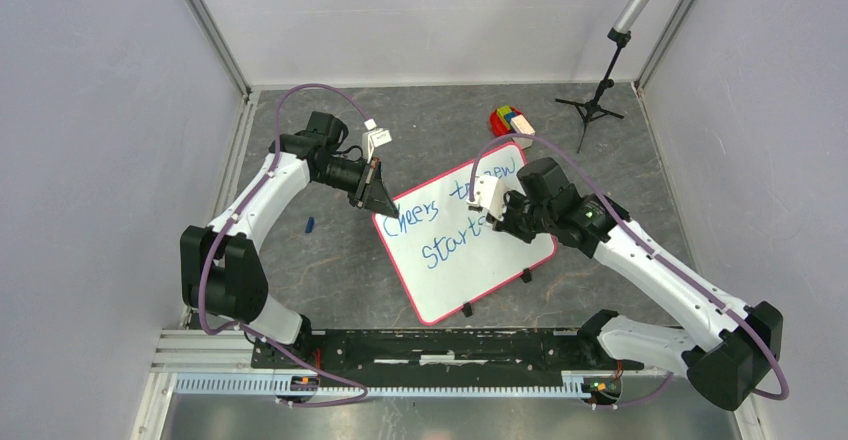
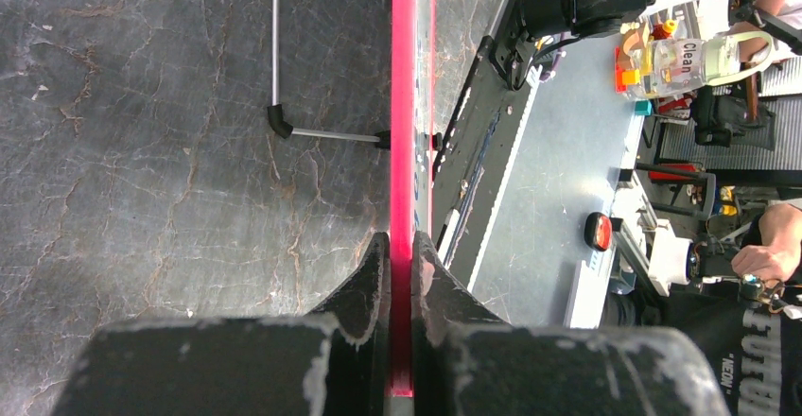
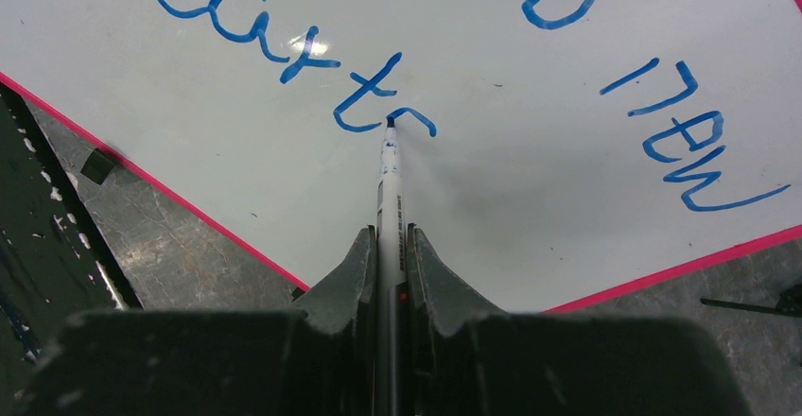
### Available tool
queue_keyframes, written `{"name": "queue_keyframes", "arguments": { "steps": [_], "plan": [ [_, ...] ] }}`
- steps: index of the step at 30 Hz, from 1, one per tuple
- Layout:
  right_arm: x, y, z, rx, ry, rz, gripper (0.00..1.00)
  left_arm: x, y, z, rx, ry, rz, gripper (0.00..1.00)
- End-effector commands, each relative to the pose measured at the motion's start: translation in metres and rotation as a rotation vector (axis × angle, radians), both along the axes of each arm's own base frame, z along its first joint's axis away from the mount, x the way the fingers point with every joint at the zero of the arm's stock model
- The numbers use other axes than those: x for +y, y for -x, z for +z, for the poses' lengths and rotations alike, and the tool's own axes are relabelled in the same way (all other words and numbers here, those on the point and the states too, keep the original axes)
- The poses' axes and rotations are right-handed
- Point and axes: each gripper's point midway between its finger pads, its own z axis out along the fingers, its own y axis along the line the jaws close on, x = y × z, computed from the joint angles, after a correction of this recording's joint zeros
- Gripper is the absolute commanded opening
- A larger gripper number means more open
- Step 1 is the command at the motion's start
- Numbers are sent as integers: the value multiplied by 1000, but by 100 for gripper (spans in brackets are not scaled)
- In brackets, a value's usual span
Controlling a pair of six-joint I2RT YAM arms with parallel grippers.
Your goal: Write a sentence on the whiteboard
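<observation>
Between left gripper (image 2: 401, 238) jaws: whiteboard (image 2: 404, 76) rim (right gripper (image 3: 389, 234) pinches marker (image 3: 390, 172)).

Whiteboard (image 1: 468, 282): blue sentence (image 1: 445, 245) reads "Cheers to new start", final letter incomplete. Bottle (image 2: 686, 57) label: "Clean".

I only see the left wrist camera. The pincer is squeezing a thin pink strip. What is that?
Observer: The rim of a large flat white whiteboard; the left pincer clamps its corner.
Operator: Is anything written on it?
Observer: Yes, blue handwritten marker lettering in two lines.
Operator: Who writes it?
Observer: The right pincer grips a slim white marker pen, tip touching the second line's end.
</observation>
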Motion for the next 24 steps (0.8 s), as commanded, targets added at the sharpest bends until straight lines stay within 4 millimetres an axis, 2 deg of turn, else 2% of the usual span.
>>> {"name": "queue_keyframes", "arguments": {
  "steps": [1, 10, 13, 21, 24],
  "plan": [
    [-17, -8, -3, -52, 58, -59, 0, 0, -11, 0, -82, -23, -15, 2],
    [-23, 1, -15, -22, 90, -46, 0, -1, -13, -2, -76, -21, -17, 2],
    [-15, 9, -16, 11, 57, 0, 0, -1, -13, -2, -76, -21, -17, 3],
    [6, 14, 0, 39, -31, 72, 0, 0, -11, 0, -84, -26, -13, 2],
    [9, 14, 5, 37, -41, 79, 0, 0, -10, 2, -91, -24, -13, 2]
  ]
}}
